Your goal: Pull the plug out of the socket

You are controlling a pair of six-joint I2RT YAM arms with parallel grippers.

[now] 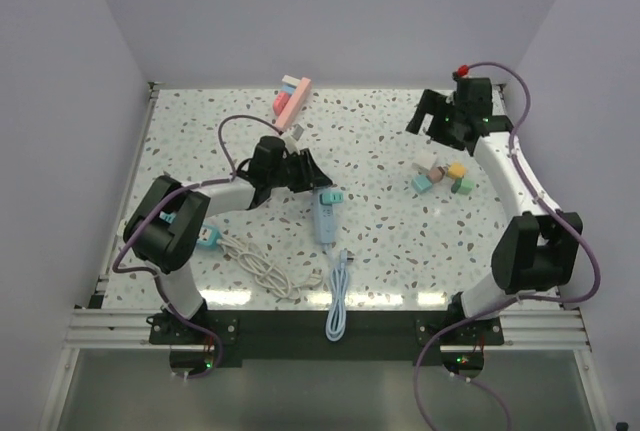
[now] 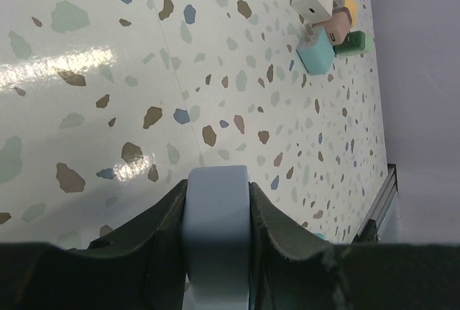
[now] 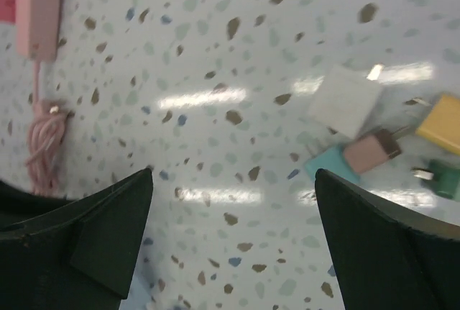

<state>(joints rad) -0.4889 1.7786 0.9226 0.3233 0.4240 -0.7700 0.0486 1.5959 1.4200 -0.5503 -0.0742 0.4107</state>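
Observation:
A light blue power strip (image 1: 325, 219) lies mid-table with a teal plug (image 1: 335, 196) seated at its far end. My left gripper (image 1: 314, 182) is shut on that far end of the strip; in the left wrist view the strip (image 2: 215, 231) fills the gap between the dark fingers (image 2: 162, 231) of the gripper (image 2: 218, 189). My right gripper (image 1: 428, 121) is open and empty at the far right, above bare table, and the right wrist view (image 3: 233, 180) shows its jaws wide apart.
A pink power strip (image 1: 293, 101) (image 3: 39, 8) with coiled pink cable (image 3: 47, 137) lies at the back. A cluster of small coloured adapters (image 1: 440, 176) (image 2: 323, 33) (image 3: 374, 144) sits right of centre. A white cable (image 1: 255, 263) and the blue cable (image 1: 340, 296) lie near the front edge.

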